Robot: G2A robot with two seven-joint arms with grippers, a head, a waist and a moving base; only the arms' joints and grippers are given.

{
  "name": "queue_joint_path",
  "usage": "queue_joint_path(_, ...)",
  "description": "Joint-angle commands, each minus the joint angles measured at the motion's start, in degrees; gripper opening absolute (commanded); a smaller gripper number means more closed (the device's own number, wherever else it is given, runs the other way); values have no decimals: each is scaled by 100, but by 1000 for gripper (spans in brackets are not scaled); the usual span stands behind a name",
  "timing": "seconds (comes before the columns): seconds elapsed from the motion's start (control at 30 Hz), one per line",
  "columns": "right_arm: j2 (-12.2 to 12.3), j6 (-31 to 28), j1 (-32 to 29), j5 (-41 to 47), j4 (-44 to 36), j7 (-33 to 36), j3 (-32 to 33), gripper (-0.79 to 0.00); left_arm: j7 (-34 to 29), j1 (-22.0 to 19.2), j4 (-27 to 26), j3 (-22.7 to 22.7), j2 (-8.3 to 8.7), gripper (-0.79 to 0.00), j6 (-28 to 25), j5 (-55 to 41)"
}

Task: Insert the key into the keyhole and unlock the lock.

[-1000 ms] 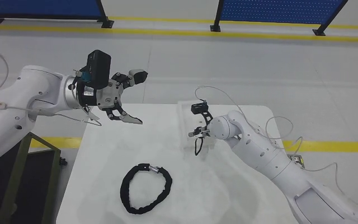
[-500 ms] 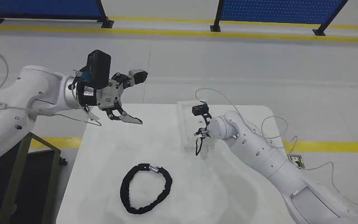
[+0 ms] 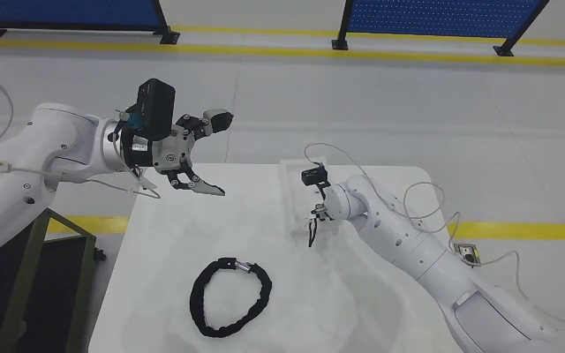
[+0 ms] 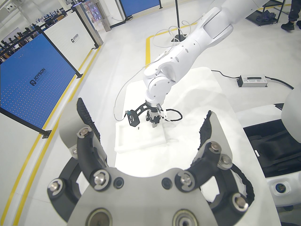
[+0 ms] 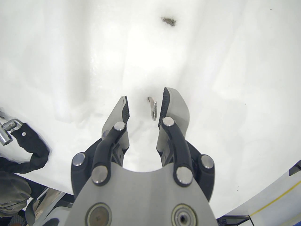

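A black chain lock [image 3: 231, 296] with a metal lock head [image 3: 237, 263] lies coiled on the white table [image 3: 353, 300], near its front left. The small silver key [image 5: 152, 108] stands on edge in the white tray [image 3: 291, 190]. My right gripper [image 5: 144, 106] is open and lowered around the key, which sits close to one fingertip [image 5: 166, 102] with a gap to the other. The top view has that gripper [image 3: 314, 214] over the tray. My left gripper [image 3: 201, 152] hangs open and holds nothing, high over the table's back left corner. The lock head [image 5: 7, 130] also appears in the right wrist view.
The tray [image 4: 141, 139] sits at the table's back middle, with a dark speck [image 5: 168, 21] on its floor. A dark frame [image 3: 44, 265] stands off the table's left side. Between the lock and the tray is bare tabletop.
The right arm's wrist and forearm have shifted slightly over the tray, while its gripper stays at about the same spot. The left arm and the lock have not moved.
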Motion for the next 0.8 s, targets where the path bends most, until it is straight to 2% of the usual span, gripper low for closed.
queue_joint_path(0.0,-21,-51,-5,21,32,-3,20,-566,-3,0,0,0,0,0,0,-1)
queue_joint_path(0.13,-66,-94,6,-2,132,-6,36,-671,-3,0,0,0,0,0,0,-1)
queue_joint_path(0.23,-98,-101,15,-29,191,3,51,-779,-3,0,0,0,0,0,0,-1)
queue_joint_path(0.53,-125,-214,10,-172,306,6,194,-785,-3,0,0,0,0,0,0,-1)
queue_joint_path(0.77,-22,-179,-118,-549,-189,124,436,-785,-3,0,0,0,0,0,0,-1)
